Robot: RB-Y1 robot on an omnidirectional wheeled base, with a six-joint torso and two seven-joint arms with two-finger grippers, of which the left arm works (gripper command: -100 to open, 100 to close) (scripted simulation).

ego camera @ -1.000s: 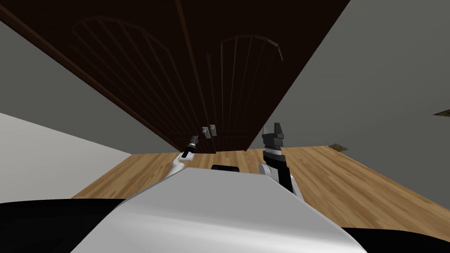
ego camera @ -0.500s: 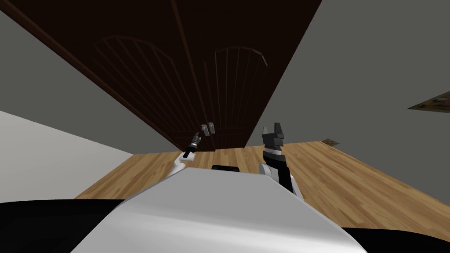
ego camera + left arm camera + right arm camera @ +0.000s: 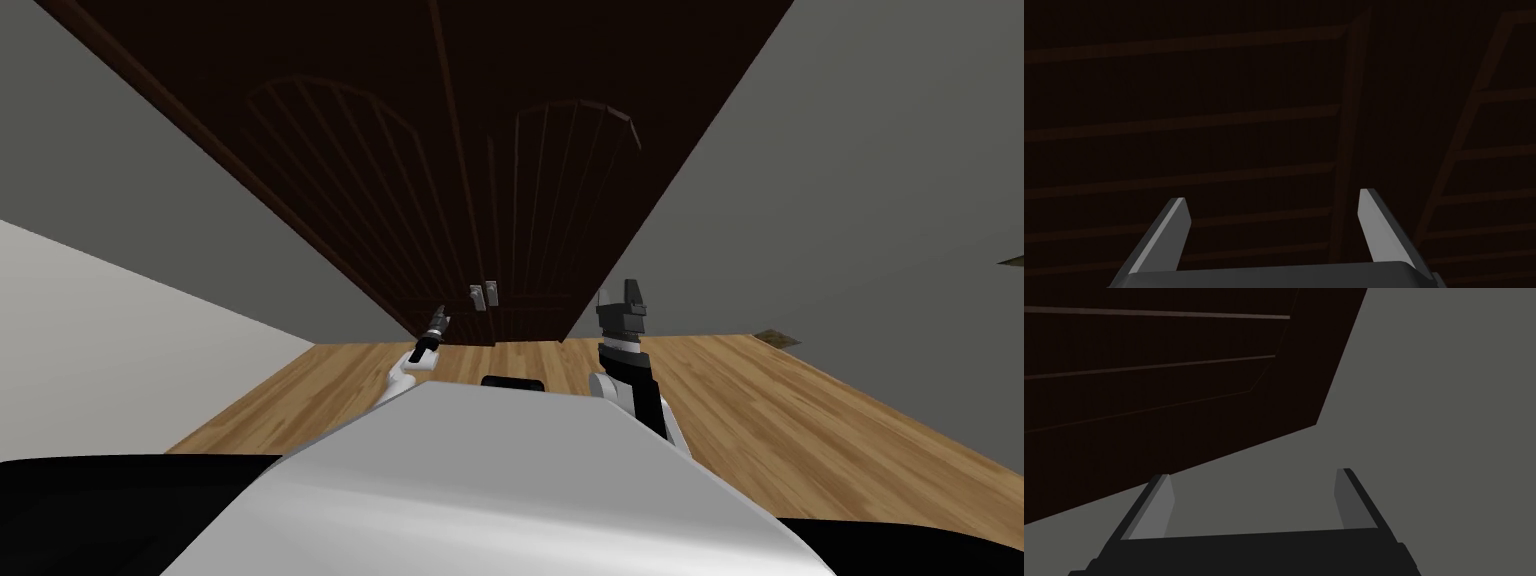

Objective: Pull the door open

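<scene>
A dark brown double door (image 3: 330, 150) is seen straight ahead in the grey wall (image 3: 850, 150), apparently shut. Two small grey handles (image 3: 484, 296) are set side by side at its centre seam. The left gripper (image 3: 438, 320), jaws apart, is judged the nearer: the handles lie ahead and slightly to its right. The right gripper (image 3: 622, 303), jaws likewise apart, is held off toward the door's right edge.
</scene>
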